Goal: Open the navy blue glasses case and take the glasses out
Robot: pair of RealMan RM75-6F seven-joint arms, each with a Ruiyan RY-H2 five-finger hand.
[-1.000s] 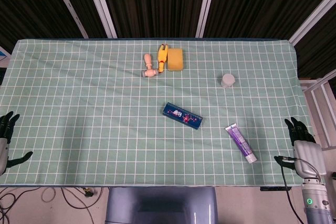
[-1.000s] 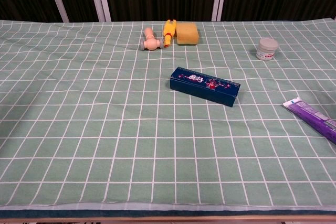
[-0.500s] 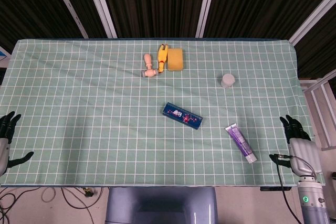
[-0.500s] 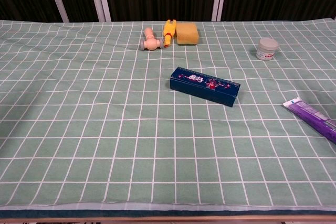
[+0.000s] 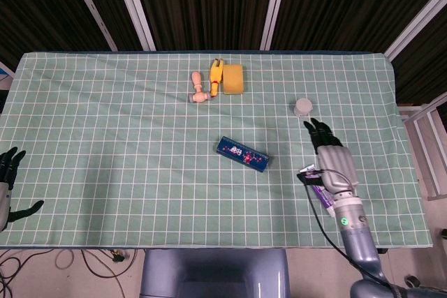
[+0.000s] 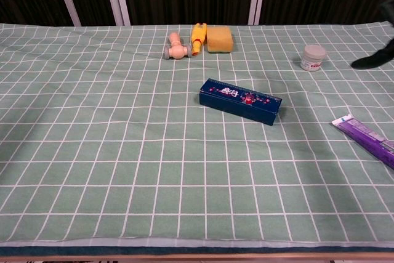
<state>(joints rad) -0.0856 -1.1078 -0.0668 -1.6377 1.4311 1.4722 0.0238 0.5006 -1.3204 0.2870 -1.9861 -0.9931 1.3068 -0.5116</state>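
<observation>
A: Where the green cloth with its white grid covers the desk point(image 5: 105, 123), what lies on it, largest first?

B: The navy blue rectangular glasses case point(image 5: 242, 153) with a printed lid, closed, lying flat near the middle, at a slant, well apart from both hands. Next, the purple toothpaste tube point(image 6: 367, 139) toward the right front; in the head view the right arm hides part of it.

A: Far edge?

B: The yellow sponge block point(image 5: 234, 79), with a yellow-orange toy point(image 5: 216, 77) touching its left side and a small pink wooden toy hammer point(image 5: 198, 87) just beside that. A small white lidded jar point(image 5: 302, 107) stands apart, right of centre.

A: Hands?

B: Right hand point(image 5: 330, 158) hangs over the cloth between jar and tube, fingers spread and straight, holding nothing, fingertips near the jar. Left hand point(image 5: 7, 176) sits at the desk's left edge, partly cut off; fingers apart, nothing in them.
</observation>
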